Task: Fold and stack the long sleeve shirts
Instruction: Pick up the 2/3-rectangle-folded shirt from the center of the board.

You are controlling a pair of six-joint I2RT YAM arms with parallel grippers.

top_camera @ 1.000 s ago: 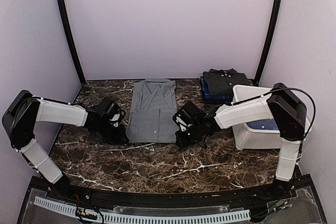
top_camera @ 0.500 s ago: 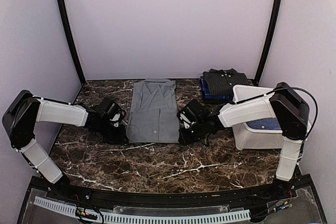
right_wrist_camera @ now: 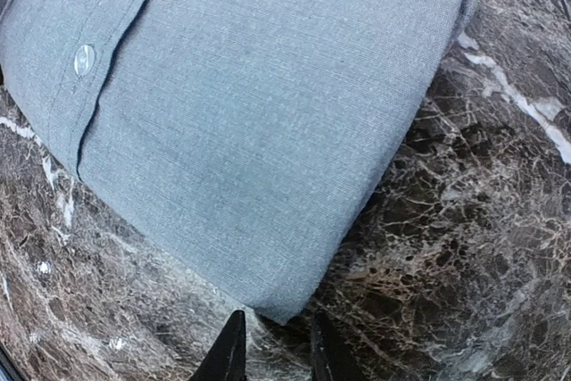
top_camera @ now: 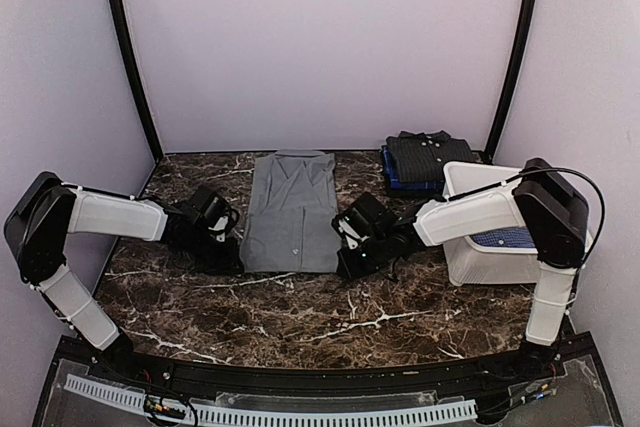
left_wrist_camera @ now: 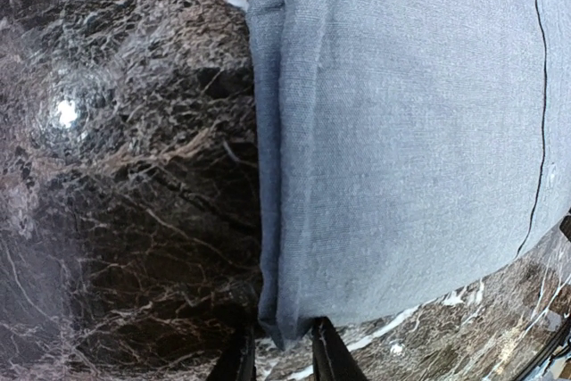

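Item under inspection: the grey shirt (top_camera: 291,212). You have it lying flat on the counter (top_camera: 300,317), centred between the two arms. It is folded into a long narrow panel with the collar toward the back wall and the hem toward the arm bases. The button placket runs down its middle, and one white button (right_wrist_camera: 84,60) shows in the right wrist view.

Left claw (left_wrist_camera: 280,350): you have it low at the near left corner of the shirt. The two fingers stand close together and the cloth of that corner only reaches the top of the gap between them. Finding: not clenched on the grey shirt at that corner.

Right claw (right_wrist_camera: 277,332): it sits low at the near right corner. The fingers are narrowly apart and the tip of the corner reaches just to the gap, with shadow behind it. Finding: I cannot tell whether the cloth is pinched or only lies between the fingers.

Other task items: a folded stack stands at the back right of the counter. It has a dark dotted shirt (top_camera: 430,155) on top and a blue shirt (top_camera: 393,175) beneath it, well apart from the grey one.

Other fixtures: a white tub (top_camera: 480,262) stands at the right edge, just in front of the stack. A blue dotted cloth (top_camera: 500,238) lies inside it, under your right arm.
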